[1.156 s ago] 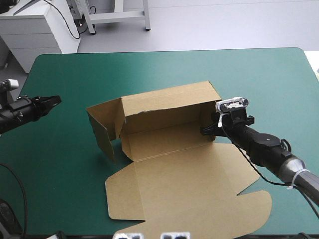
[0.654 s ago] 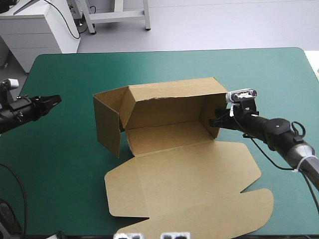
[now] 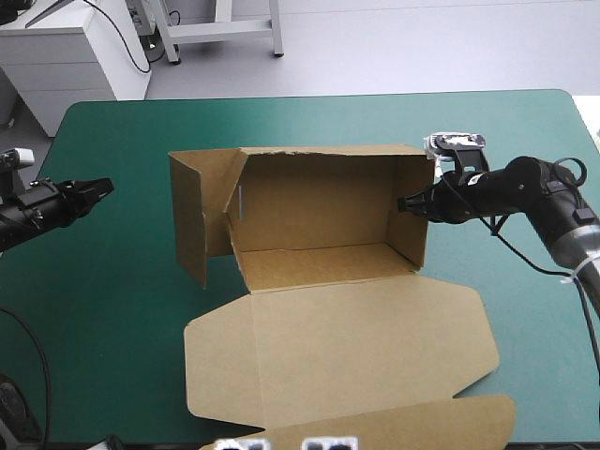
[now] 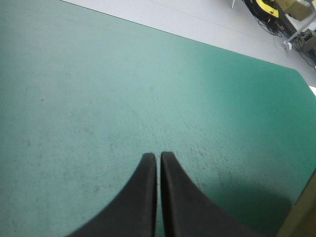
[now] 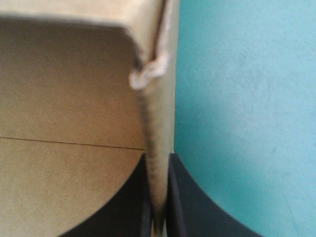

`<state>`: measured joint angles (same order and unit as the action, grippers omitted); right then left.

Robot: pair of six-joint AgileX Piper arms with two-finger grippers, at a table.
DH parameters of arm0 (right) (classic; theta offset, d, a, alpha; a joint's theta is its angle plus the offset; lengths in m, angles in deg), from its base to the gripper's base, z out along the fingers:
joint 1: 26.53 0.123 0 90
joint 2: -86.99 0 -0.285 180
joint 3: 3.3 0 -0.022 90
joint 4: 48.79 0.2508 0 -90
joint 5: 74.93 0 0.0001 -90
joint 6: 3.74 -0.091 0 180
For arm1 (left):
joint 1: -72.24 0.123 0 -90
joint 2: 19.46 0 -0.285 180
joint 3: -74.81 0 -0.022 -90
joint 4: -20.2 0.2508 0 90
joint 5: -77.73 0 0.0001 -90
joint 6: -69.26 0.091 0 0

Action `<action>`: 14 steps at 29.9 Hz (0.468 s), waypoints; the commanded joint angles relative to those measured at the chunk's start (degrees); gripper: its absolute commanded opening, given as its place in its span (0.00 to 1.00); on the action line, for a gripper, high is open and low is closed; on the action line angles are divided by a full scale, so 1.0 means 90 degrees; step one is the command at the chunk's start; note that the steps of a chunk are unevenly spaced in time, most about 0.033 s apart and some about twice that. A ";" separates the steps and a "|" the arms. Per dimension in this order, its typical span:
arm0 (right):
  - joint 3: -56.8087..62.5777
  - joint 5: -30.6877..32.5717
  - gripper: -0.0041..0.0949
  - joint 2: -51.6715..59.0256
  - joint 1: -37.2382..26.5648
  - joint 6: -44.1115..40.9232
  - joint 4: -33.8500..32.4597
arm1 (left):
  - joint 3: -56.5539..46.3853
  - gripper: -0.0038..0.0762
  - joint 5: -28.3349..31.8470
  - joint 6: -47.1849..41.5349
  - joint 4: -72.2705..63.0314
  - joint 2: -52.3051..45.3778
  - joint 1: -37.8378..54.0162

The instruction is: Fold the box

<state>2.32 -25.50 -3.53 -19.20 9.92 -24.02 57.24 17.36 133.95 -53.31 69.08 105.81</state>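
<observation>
The brown box (image 3: 319,220) stands mid-table as an open tray with back and side walls raised, its lid (image 3: 347,352) lying flat toward the near edge. The left side flap (image 3: 192,216) swings outward. My right gripper (image 3: 405,202) is shut on the box's right wall; in the right wrist view that wall's edge (image 5: 159,128) runs between the black fingers (image 5: 158,217). My left gripper (image 3: 105,186) hovers shut over bare teal-green cover near the table's left edge, well left of the box; its fingers (image 4: 158,163) meet in a point.
Bare teal-green cover (image 3: 309,117) stretches behind the box and to its left. The lid's tab (image 3: 487,412) reaches close to the near table edge. A corner of the brown box (image 4: 306,212) shows beside my left gripper.
My right gripper has pulled the right wall farther back and to the right, standing the back wall upright and squaring the tray. The lid slid nearer. The left arm has stayed still.
</observation>
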 commanded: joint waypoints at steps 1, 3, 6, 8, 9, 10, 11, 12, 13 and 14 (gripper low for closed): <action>-0.0574 0.0514 0.03 0.0209 -0.0042 -0.0981 -0.1045 | 0.0134 0.06 -0.0063 0.0010 -0.0445 -0.0187 -0.0015; -0.0733 0.0797 0.03 0.0209 -0.0042 -0.1140 -0.1309 | 0.0134 0.06 -0.0063 -0.0001 -0.0457 -0.0187 -0.0015; -0.0886 0.0982 0.03 0.0196 -0.0042 -0.1150 -0.1293 | 0.0134 0.06 -0.0063 -0.0001 -0.0466 -0.0187 -0.0015; -0.0903 0.0982 0.03 0.0163 -0.0042 -0.1150 -0.1249 | 0.0134 0.06 -0.0082 -0.0001 -0.0511 -0.0187 -0.0015; -0.0894 0.0936 0.03 0.0126 -0.0042 -0.1190 -0.1248 | 0.0134 0.06 -0.0097 -0.0001 -0.0511 -0.0187 -0.0015; -0.0908 0.0896 0.03 0.0062 -0.0042 -0.1217 -0.1248 | 0.0134 0.06 -0.0111 -0.0001 -0.0511 -0.0187 -0.0015; -0.0943 0.0907 0.03 -0.0038 -0.0042 -0.1250 -0.1248 | 0.0134 0.06 -0.0111 -0.0001 -0.0511 -0.0187 -0.0015; -0.1007 0.0973 0.03 -0.0151 -0.0042 -0.1250 -0.1248 | 0.0134 0.06 -0.0111 -0.0001 -0.0511 -0.0187 -0.0015; -0.1087 0.1058 0.03 -0.0289 -0.0042 -0.1250 -0.1248 | 0.0134 0.06 -0.0111 -0.0001 -0.0511 -0.0187 -0.0015; -0.1178 0.1163 0.03 -0.0437 -0.0042 -0.1250 -0.1248 | 0.0134 0.06 -0.0111 -0.0001 -0.0511 -0.0187 -0.0015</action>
<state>-4.96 -15.12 -6.70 -19.26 -0.84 -36.64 57.24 17.31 133.95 -53.36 69.08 105.81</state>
